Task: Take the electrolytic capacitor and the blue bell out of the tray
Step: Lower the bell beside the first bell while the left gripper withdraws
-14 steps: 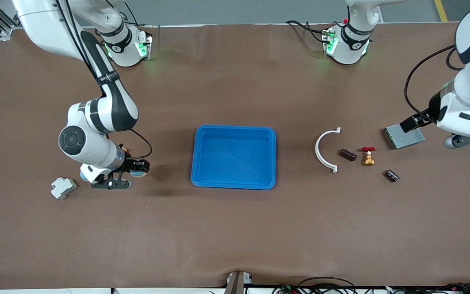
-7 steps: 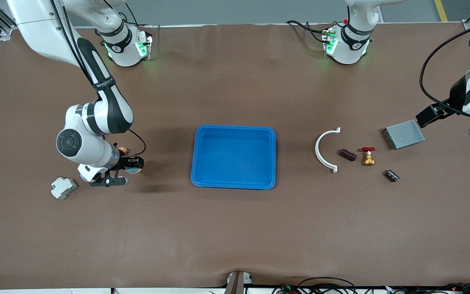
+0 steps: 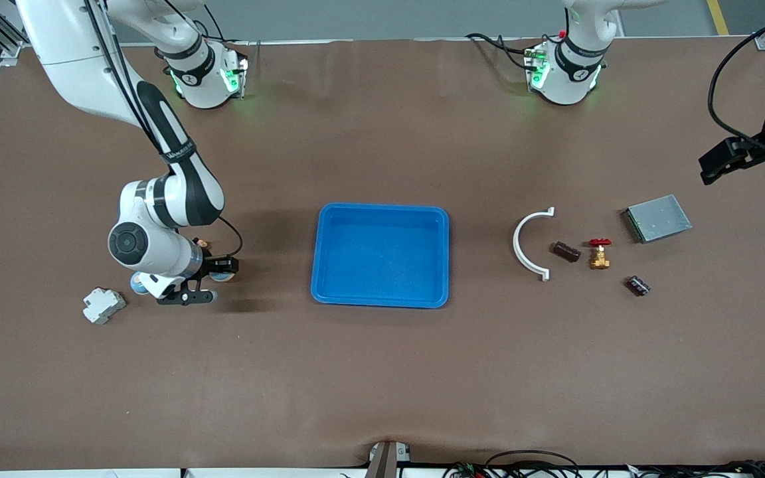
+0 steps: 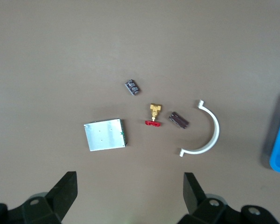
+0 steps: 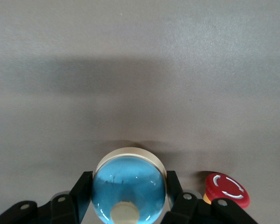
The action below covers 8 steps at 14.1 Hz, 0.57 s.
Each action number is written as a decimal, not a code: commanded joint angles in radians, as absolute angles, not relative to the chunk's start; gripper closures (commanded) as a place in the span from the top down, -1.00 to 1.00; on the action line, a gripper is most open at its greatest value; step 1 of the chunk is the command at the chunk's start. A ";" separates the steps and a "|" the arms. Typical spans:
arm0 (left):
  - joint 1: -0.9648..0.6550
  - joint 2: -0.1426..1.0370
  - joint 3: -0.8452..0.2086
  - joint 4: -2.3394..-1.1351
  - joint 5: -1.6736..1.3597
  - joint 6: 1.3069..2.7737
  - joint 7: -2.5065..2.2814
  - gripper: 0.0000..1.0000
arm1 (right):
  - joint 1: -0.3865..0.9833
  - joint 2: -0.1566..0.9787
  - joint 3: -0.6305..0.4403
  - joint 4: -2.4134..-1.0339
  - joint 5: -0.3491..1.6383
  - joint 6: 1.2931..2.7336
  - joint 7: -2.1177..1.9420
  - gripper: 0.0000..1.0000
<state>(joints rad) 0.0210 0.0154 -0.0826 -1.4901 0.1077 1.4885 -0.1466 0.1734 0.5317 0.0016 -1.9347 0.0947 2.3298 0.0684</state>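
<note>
My right gripper (image 3: pixel 221 267) is shut on the bell (image 5: pixel 129 186), a blue dome with a cream rim, and holds it low over the table between the blue tray (image 3: pixel 380 208) and the right arm's end. A brown capacitor (image 3: pixel 566 251) and a black capacitor (image 3: pixel 637 285) lie on the table toward the left arm's end; both also show in the left wrist view, the brown one (image 4: pixel 178 120) and the black one (image 4: pixel 132 87). My left gripper (image 3: pixel 722 161) is open and empty, high over the table at the left arm's end, with its fingers wide apart (image 4: pixel 129 182).
A white curved clip (image 3: pixel 526 244), a brass valve with a red handle (image 3: pixel 599 253) and a grey metal box (image 3: pixel 657 218) lie by the capacitors. A grey breaker (image 3: pixel 103 305) and a red button (image 5: pixel 225 188) sit near my right gripper.
My left arm has risen and pulled back from over the grey metal box toward its end of the table. My right gripper has shifted slightly with the bell still held.
</note>
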 commanded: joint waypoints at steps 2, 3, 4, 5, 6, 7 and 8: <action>0.003 -0.055 -0.051 -1.563 0.067 1.488 -0.107 1.00 | 0.150 0.548 0.018 -1.934 0.083 2.353 0.058 -0.67; 0.002 -0.067 -0.052 -1.580 0.067 1.491 -0.109 1.00 | 0.149 0.552 0.018 -1.934 0.083 2.355 0.058 -0.63; 0.003 -0.066 -0.057 -1.575 0.071 1.491 -0.109 1.00 | 0.147 0.554 0.018 -1.934 0.083 2.370 0.058 -0.59; 0.008 -0.063 -0.057 -1.575 0.068 1.493 -0.107 1.00 | 0.141 0.554 0.018 -1.934 0.083 2.378 0.058 -0.33; 0.006 -0.067 -0.061 -1.575 0.067 1.491 -0.107 1.00 | 0.141 0.554 0.018 -1.934 0.084 2.379 0.058 -0.07; 0.008 -0.071 -0.064 -1.575 0.067 1.488 -0.107 1.00 | 0.141 0.552 0.018 -1.934 0.084 2.382 0.060 0.38; 0.009 -0.078 -0.064 -1.581 0.067 1.486 -0.106 1.00 | 0.140 0.552 0.018 -1.934 0.086 2.381 0.058 0.99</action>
<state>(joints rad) 0.0099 -0.0395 -0.0667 -1.5499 0.0841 1.4879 -0.1221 0.1647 0.5567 0.0011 -1.9345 0.0947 2.3775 0.0679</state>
